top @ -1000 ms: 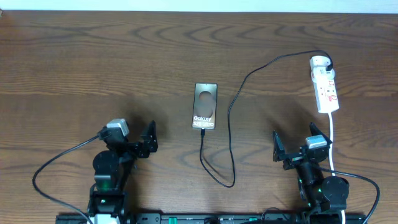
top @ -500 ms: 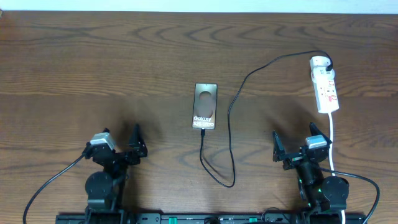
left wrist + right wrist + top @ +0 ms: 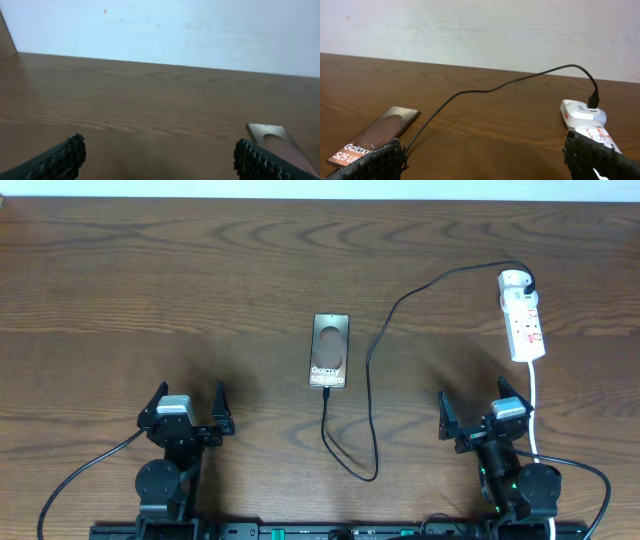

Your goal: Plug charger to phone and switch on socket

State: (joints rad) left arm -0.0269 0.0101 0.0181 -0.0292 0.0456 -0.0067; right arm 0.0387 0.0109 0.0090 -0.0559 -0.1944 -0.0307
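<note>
The bronze-brown phone [image 3: 329, 351] lies flat mid-table; it also shows in the right wrist view [image 3: 372, 136] and at the right edge of the left wrist view [image 3: 280, 145]. The black charger cable [image 3: 371, 380] runs from the phone's near end, loops toward me, then arcs up to the plug head on the white socket strip [image 3: 523, 320] at the far right, also seen in the right wrist view [image 3: 585, 117]. My left gripper [image 3: 186, 405] is open and empty at the near left. My right gripper [image 3: 478, 408] is open and empty at the near right, below the socket.
The socket's thick white cord [image 3: 534, 405] runs down past my right arm. Black arm cables trail at the near edge on both sides. A pale wall [image 3: 480, 30] stands behind the table's far edge.
My left arm has drawn back toward the near edge and turned to face straight ahead. The right arm, phone, cable and socket have not moved.
</note>
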